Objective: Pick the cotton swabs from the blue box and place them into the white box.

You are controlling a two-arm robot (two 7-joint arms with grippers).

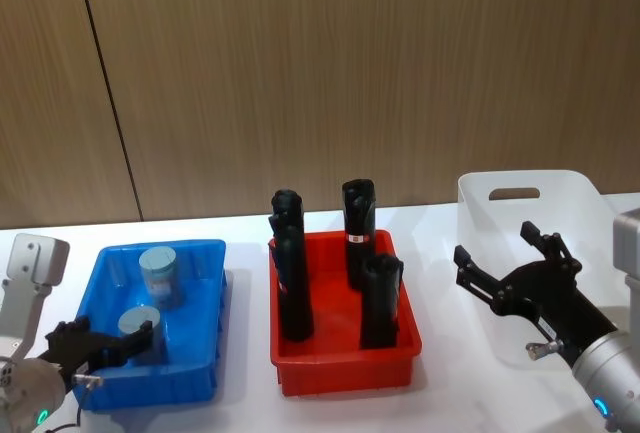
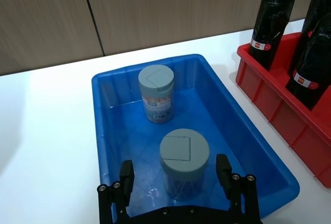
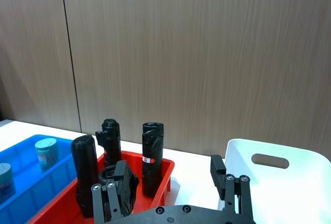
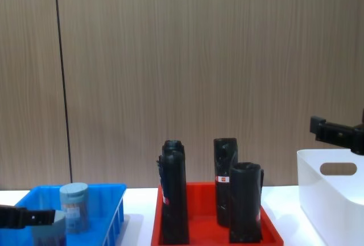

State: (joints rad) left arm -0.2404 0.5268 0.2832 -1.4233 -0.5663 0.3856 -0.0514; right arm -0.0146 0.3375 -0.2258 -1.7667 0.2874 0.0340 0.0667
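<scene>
Two cotton swabs jars with grey-blue lids stand in the blue box (image 1: 205,283). The far jar (image 1: 158,271) (image 2: 156,92) is near the box's back wall. At the front, the near jar (image 1: 138,327) (image 2: 184,163) has my left gripper (image 1: 115,341) (image 2: 175,171) open around it, a finger on each side and a gap to each. My right gripper (image 1: 495,243) (image 3: 169,172) hangs open above the left rim of the white box (image 1: 580,198) (image 3: 282,180), holding nothing.
A red tray (image 1: 345,363) sits between the two boxes and holds several tall black rolls (image 1: 292,288). A wood-panel wall stands close behind the table. The white tabletop shows in front of and between the containers.
</scene>
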